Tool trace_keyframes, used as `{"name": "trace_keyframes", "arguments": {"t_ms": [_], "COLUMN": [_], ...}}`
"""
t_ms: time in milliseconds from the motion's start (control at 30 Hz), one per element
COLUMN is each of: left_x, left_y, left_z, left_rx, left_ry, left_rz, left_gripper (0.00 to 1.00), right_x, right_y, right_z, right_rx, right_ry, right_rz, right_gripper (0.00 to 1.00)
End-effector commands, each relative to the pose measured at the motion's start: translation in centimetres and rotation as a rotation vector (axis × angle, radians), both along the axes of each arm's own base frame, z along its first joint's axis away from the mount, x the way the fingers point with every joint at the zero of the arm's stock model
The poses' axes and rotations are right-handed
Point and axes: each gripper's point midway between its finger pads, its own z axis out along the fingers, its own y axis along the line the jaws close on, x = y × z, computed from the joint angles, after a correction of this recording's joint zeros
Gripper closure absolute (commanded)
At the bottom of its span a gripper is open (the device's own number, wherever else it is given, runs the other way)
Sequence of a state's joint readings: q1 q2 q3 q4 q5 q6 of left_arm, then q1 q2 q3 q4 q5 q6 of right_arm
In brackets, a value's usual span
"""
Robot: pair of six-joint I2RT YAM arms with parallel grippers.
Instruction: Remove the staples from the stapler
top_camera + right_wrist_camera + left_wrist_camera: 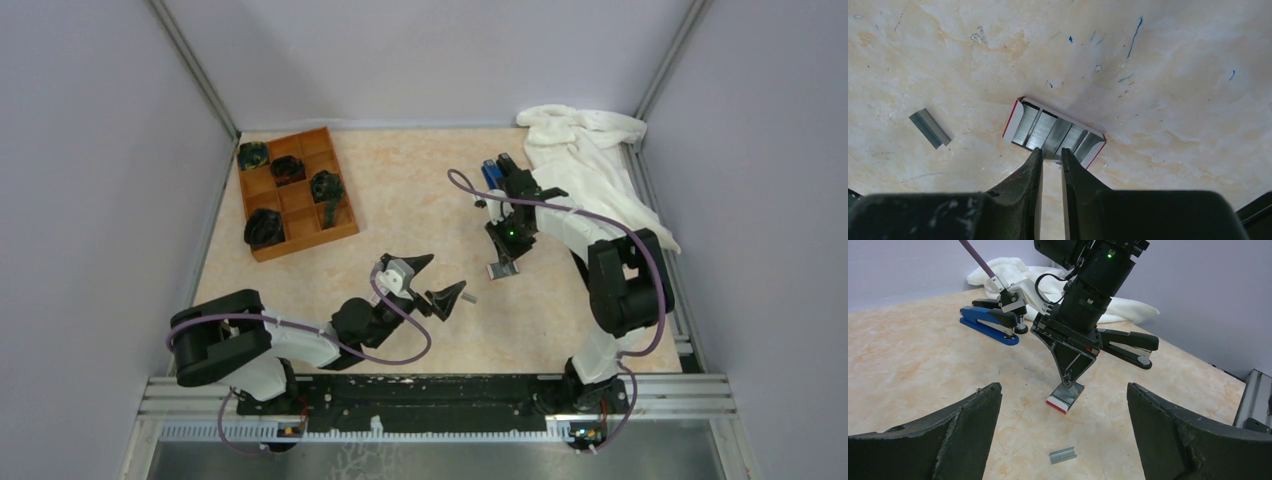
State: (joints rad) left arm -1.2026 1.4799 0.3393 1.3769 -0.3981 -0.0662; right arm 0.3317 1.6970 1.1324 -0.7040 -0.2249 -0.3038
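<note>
A short silvery strip of staples [1063, 455] [929, 128] lies loose on the table, just ahead of my left gripper [1064, 388] [445, 273], which is wide open and empty. My right gripper [1052, 152] [503, 258] points straight down, shut on the near edge of a small white-and-red box [1055, 131] [1065, 399] with rows of staples in it. The black stapler [1128, 344] lies closed on the table to the right of the right gripper, untouched.
A blue stapler [988, 326] [490, 172] lies farther back, with another black object just behind it. A white cloth [590, 160] is heaped in the back right corner. At the back left stands a wooden compartment tray [300, 238] holding several dark items.
</note>
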Motion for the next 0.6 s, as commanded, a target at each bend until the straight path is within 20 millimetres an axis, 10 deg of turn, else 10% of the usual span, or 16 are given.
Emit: {"name": "trace_keyframes", "arguments": {"t_ms": [0, 567], "left_x": [-0.02, 0.01], "left_y": [0.04, -0.02], "left_z": [0.76, 0.81], "left_rx": [-0.031, -0.031], "left_ry": [-0.015, -0.015], "left_rz": [0.007, 0.007], "left_gripper": [0.01, 0.00], "right_x": [0.41, 0.56], "right_y": [0.36, 0.61], "right_z": [0.02, -0.27], "right_rx": [-0.005, -0.001], "right_ry": [-0.010, 0.007], "right_rz": [0.016, 0.016], "right_gripper": [0.84, 0.83]}}
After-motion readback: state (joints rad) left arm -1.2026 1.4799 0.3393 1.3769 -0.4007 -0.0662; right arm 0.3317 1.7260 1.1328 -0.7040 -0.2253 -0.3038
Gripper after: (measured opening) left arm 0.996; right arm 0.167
